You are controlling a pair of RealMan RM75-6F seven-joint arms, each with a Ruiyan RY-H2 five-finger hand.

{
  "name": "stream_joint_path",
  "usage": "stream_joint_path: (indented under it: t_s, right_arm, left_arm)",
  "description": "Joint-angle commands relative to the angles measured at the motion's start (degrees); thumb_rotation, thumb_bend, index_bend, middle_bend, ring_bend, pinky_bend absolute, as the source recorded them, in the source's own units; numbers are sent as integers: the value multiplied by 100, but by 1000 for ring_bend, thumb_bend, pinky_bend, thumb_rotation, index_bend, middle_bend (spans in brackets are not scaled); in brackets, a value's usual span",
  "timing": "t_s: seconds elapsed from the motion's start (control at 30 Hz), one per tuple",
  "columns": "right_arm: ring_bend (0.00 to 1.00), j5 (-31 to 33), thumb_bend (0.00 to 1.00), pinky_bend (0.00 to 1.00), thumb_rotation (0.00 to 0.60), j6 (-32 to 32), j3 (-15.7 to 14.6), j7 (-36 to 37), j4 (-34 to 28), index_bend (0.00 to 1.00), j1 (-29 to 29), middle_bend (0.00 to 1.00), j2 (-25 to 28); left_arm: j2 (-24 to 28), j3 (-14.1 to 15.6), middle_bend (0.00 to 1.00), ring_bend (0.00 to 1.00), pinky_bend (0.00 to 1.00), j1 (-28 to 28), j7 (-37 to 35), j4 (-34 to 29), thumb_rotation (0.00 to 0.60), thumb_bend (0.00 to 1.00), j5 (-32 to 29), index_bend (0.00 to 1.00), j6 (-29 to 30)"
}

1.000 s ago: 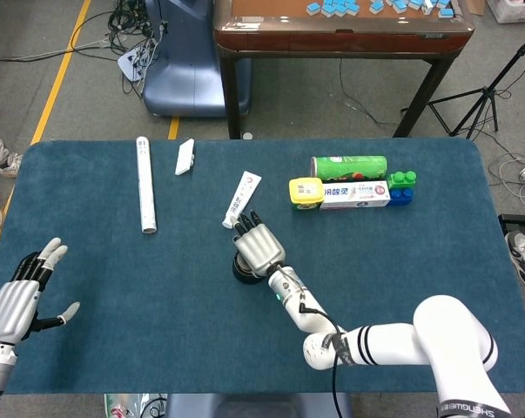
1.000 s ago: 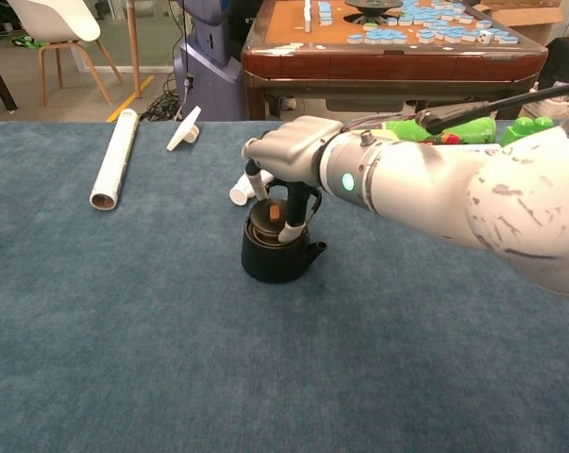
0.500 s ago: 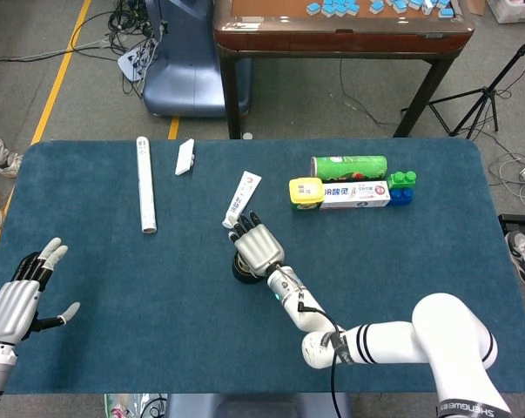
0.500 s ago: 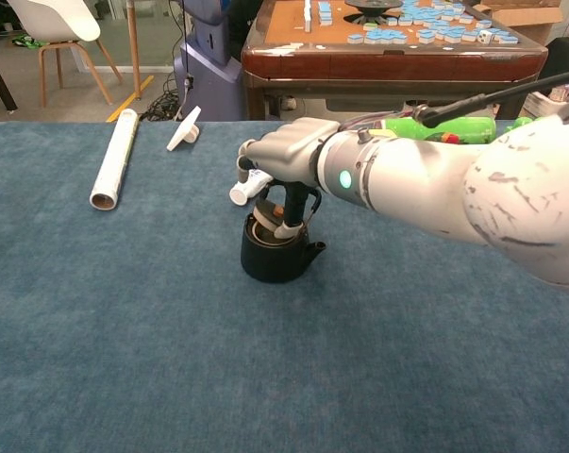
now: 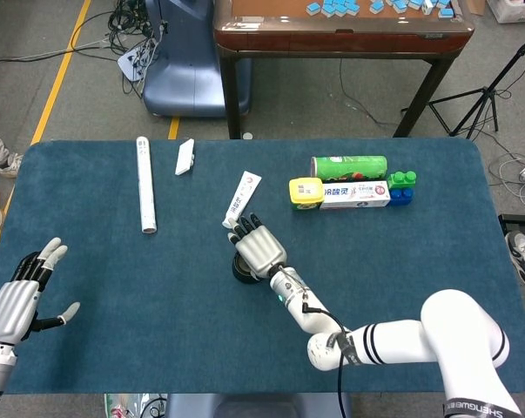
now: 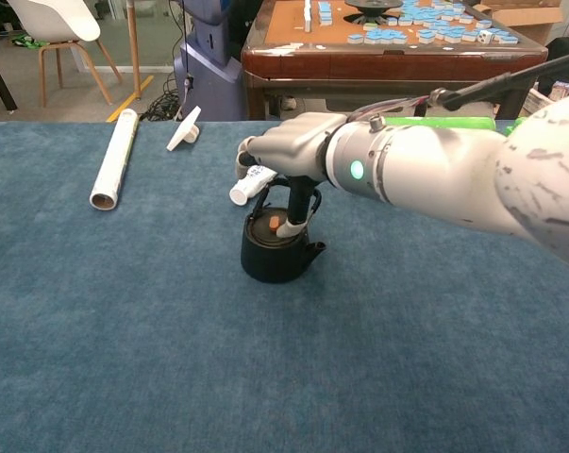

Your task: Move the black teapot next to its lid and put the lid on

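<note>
The squat black ceramic teapot [image 6: 276, 250] stood mid-table, its black round lid [image 6: 273, 225] seated. It looked rigid, weighty and breakable, best lifted by its arched top handle. The right hand [image 6: 289, 156] hovered above, fingertips on the lid (grasp uncertain). Only the head view showed the idle, spread left hand [image 5: 20, 294].
</note>
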Motion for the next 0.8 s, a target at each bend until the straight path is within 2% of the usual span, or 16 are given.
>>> stream_joint_path:
  t_s: [0.03, 0.23, 0.37, 0.57, 0.8]
  right_arm:
    - [0, -67, 242, 0, 600, 6, -46, 99, -262, 152, -51, 41, 228]
    - [0, -342, 242, 0, 600, 204, -135, 279, -694, 152, -193, 41, 588]
    - [0, -801, 241, 0, 600, 606, -260, 469, -1054, 152, -463, 71, 920]
    - [0, -1676, 242, 25, 600, 1339, -590, 960, -1499, 151, -1153, 155, 1478]
    - [0, -2534, 250, 61, 600, 2101, -1026, 1479, -1927, 151, -2023, 165, 2207]
  left_arm:
    - [1, 2, 0, 0, 6, -2, -1, -3, 564, 244, 2, 0, -6]
    - [-6, -14, 0, 0, 6, -13, 24, -8, 563, 245, 7, 0, -1]
    - [-12, -46, 0, 0, 5, -21, 28, 30, 565, 245, -58, 0, -10]
    - [-82, -110, 0, 0, 6, -29, 71, 191, 567, 244, -145, 0, 16]
    - [-192, -151, 0, 0, 5, -45, 191, 362, 571, 245, -122, 0, 83]
